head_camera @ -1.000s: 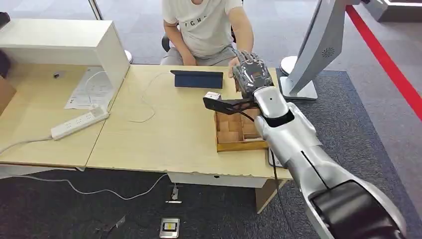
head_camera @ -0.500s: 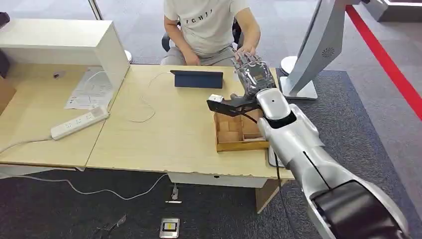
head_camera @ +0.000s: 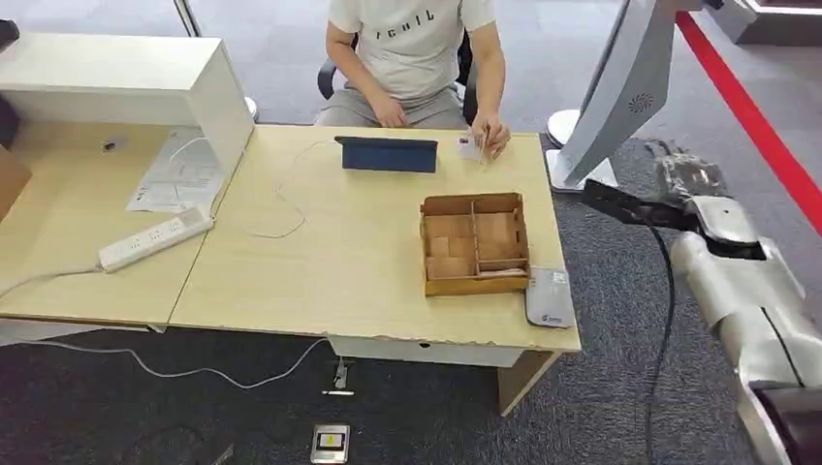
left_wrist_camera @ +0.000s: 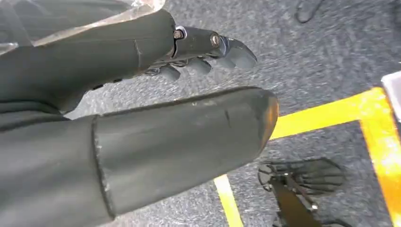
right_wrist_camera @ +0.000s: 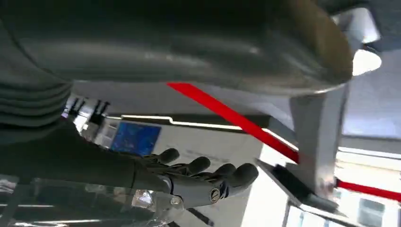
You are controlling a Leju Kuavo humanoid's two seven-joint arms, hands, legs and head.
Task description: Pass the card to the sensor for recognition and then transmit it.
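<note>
1. Head view: right hand (head_camera: 690, 175) off the table (head_camera: 359, 281), out past its right edge over the carpet, beside the base of the white stand (head_camera: 620, 92). Nothing visible in it from this angle.
2. Head view: card (head_camera: 469, 147) at the far edge of the table, under the fingers of the seated person's hand (head_camera: 490, 134), just right of the dark tablet (head_camera: 386, 154). Judged: handover made.
3. Head view: cardboard divider box (head_camera: 474, 242) near the right side of the table; white device (head_camera: 549, 296) touching its near right corner at the table edge, possibly the sensor, cannot tell. No sign either way of whether the card was read.
4. Left wrist view: left hand (left_wrist_camera: 142, 109) hanging over grey carpet with yellow floor tape (left_wrist_camera: 326, 113). Fingers (left_wrist_camera: 222, 47) extended and apart from the thumb, nothing between them.
5. Right wrist view: right hand fingers (right_wrist_camera: 208, 175) stretched out, slightly curled, holding nothing; white stand and a red barrier belt (right_wrist_camera: 227, 113) behind.
6. Judgement: task at or very near its end; card with the person, both hands free. Nothing left that these views show.
</note>
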